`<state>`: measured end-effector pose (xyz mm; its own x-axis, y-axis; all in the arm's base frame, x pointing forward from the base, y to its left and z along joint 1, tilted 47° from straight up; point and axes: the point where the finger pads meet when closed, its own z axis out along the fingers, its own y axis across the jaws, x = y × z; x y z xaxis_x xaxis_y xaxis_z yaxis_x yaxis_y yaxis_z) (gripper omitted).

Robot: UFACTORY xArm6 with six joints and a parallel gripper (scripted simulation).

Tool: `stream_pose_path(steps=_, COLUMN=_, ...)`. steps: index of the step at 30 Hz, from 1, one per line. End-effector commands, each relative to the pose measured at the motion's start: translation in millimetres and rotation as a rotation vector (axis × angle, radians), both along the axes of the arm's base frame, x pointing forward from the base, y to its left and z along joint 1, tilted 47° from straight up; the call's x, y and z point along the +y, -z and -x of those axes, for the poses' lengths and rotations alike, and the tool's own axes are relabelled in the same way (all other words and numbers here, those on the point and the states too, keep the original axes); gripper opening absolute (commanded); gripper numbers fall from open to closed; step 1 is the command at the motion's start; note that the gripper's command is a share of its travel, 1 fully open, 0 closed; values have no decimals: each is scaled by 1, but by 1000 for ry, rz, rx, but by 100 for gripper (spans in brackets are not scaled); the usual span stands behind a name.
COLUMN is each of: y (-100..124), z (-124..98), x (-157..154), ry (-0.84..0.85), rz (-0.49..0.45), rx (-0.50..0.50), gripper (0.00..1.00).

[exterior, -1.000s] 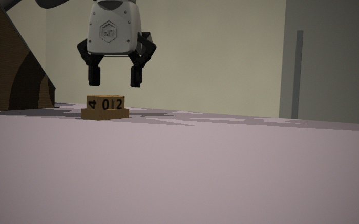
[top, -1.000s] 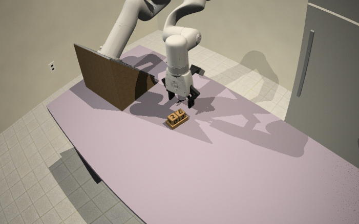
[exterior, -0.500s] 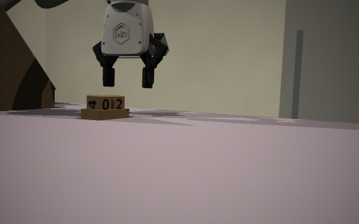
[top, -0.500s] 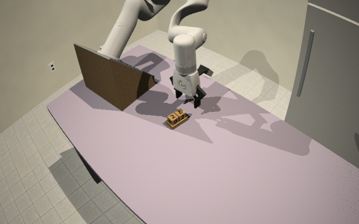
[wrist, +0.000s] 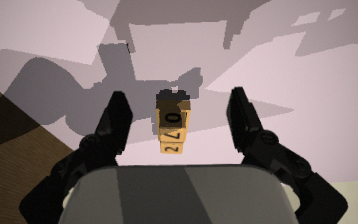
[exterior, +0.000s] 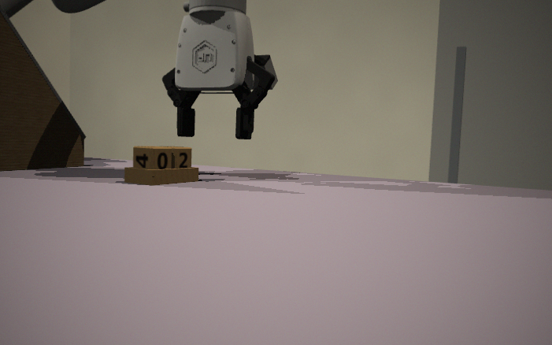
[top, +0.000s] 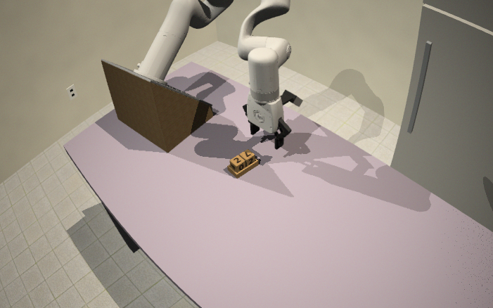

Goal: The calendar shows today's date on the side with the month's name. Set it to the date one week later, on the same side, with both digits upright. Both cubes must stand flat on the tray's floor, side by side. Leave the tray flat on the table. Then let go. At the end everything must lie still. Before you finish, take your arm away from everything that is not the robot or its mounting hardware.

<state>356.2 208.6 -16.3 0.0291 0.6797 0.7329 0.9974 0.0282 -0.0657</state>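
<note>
The wooden calendar tray (top: 245, 169) lies flat on the pale purple table with two wooden cubes (top: 242, 159) standing side by side in it. In the exterior view the cubes (exterior: 161, 158) show "0" and "2" on the near side and a sideways "4" on the left end, above the tray (exterior: 161, 176). I cannot read a month's name. My gripper (top: 265, 137) (exterior: 214, 130) is open and empty. It hangs above the table, just behind and to the right of the cubes. In the wrist view the cubes (wrist: 171, 127) lie below, between the spread fingers.
A brown wedge-shaped board (top: 152, 107) stands at the arm's base, left of the calendar, and also shows at the left edge of the exterior view (exterior: 12, 107). A grey fridge (top: 466, 107) stands at the table's right end.
</note>
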Motion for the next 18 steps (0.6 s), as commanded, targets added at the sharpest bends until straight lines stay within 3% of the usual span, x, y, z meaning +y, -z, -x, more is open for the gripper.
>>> stream_pose_path(steps=1, y=4, z=-1, x=5, ry=1, rz=0, rx=-2, gripper=100)
stream_pose_path(steps=18, y=24, z=1, x=26, ry=1, rz=0, rx=-2, gripper=100)
